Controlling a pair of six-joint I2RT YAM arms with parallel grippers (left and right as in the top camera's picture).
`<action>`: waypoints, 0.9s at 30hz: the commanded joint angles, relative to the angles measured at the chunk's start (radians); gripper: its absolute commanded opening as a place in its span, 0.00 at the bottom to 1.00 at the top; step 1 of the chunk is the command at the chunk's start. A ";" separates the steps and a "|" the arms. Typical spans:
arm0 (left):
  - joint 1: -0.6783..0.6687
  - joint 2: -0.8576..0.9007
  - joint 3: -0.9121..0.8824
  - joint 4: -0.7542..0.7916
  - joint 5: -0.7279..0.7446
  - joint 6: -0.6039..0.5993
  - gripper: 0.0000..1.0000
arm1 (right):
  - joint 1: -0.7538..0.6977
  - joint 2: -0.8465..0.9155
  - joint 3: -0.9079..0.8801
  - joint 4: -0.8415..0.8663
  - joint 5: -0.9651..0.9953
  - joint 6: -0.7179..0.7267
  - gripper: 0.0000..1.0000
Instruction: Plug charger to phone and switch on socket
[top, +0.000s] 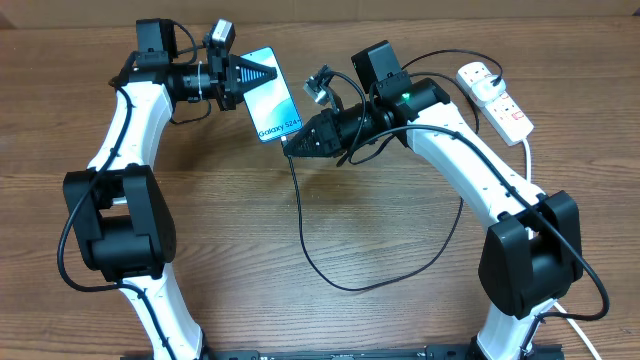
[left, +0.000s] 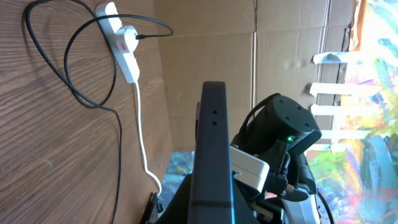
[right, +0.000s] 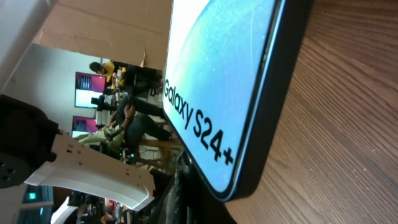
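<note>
The phone (top: 272, 100), blue-teal screen up with "Galaxy S24+" at its near end, is tilted above the table, and my left gripper (top: 258, 74) is shut on its far end. In the left wrist view its black edge (left: 214, 137) runs straight out from the jaws. My right gripper (top: 293, 145) is shut on the free end of the charger at the phone's near end (right: 239, 162); the connector itself is hidden. The black charger cable (top: 330, 275) loops over the table to its plug (top: 482, 72) in the white socket (top: 497, 98).
The socket's thick white cord (top: 528, 160) runs down the right side past my right arm (top: 470, 160). In the left wrist view the socket (left: 126, 46) lies far left, with cardboard walls behind the table. My left arm (top: 125, 130) stands at the left.
</note>
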 joint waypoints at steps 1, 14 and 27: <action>-0.014 -0.006 0.017 0.002 0.070 0.005 0.04 | -0.013 -0.003 0.018 0.029 0.000 0.030 0.04; -0.021 -0.006 0.017 0.003 0.070 0.016 0.04 | -0.017 -0.003 0.018 0.070 0.003 0.070 0.04; -0.034 -0.006 0.017 0.002 0.071 0.023 0.04 | -0.088 -0.003 0.018 0.049 0.003 0.068 0.04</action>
